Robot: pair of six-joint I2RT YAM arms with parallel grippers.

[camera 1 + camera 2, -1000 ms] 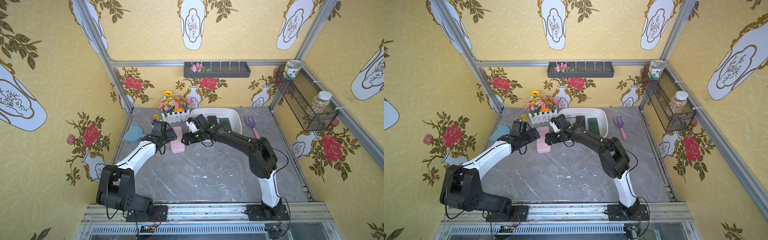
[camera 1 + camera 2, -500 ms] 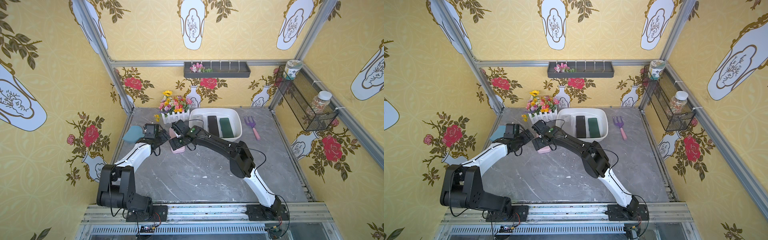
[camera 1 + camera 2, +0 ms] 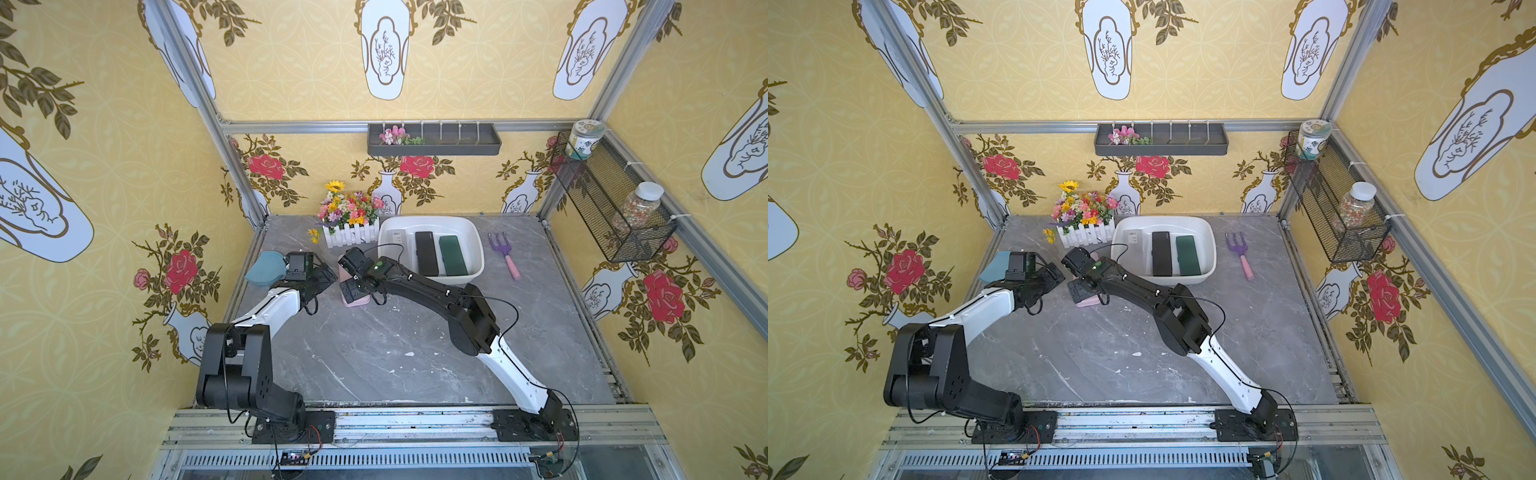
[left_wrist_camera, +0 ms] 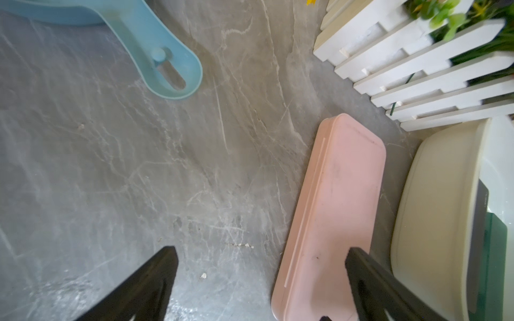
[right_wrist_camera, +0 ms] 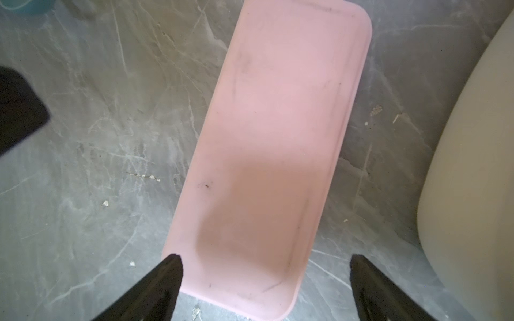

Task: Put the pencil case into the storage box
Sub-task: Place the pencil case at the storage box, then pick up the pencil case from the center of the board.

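Now that the right gripper (image 5: 265,261) has swung from the storage box (image 3: 477,245) across to the pink pencil case (image 5: 278,139), its jaws stand wide open astride one end of the case, gripping nothing. The case lies flat on the table (image 3: 395,340), just beside the box and outside it. The left gripper (image 4: 261,251), also wide open and empty, has drawn back slightly. Closing on the case appears to be the next step.
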